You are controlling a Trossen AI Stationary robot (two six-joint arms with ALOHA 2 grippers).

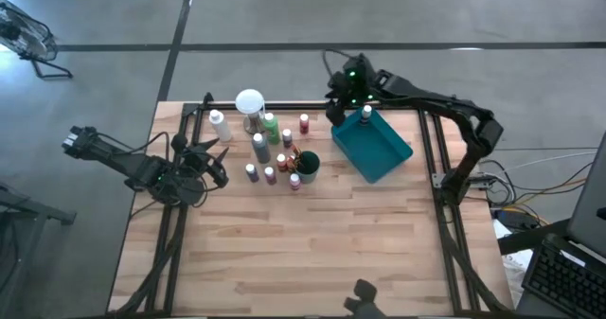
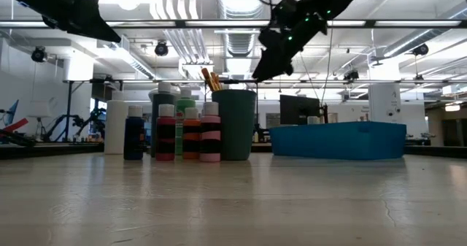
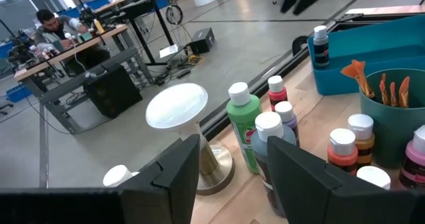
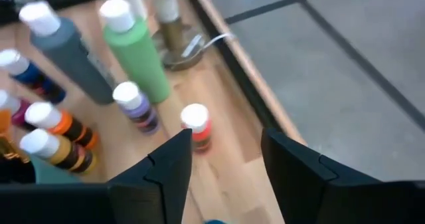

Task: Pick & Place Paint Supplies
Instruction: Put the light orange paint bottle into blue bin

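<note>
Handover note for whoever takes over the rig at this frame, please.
Right gripper: jaws open, empty, at the teal tray's far corner.
Left gripper: jaws open, empty, beside the bottle cluster.
Done: one bottle in the tray.
Left: the other bottles stand near the white-topped stand; the brushes are in the dark cup.

A rectangular teal tray (image 1: 390, 154) lies tilted on the wooden table (image 1: 312, 253), right of centre in the high view. A round white-topped object on a metal base (image 1: 250, 103) stands near the table's top edge. A dark green cup (image 1: 310, 162) (upright) stands between them. A person (image 3: 50, 26) sits at a desk, upper left of the left wrist view.
</note>
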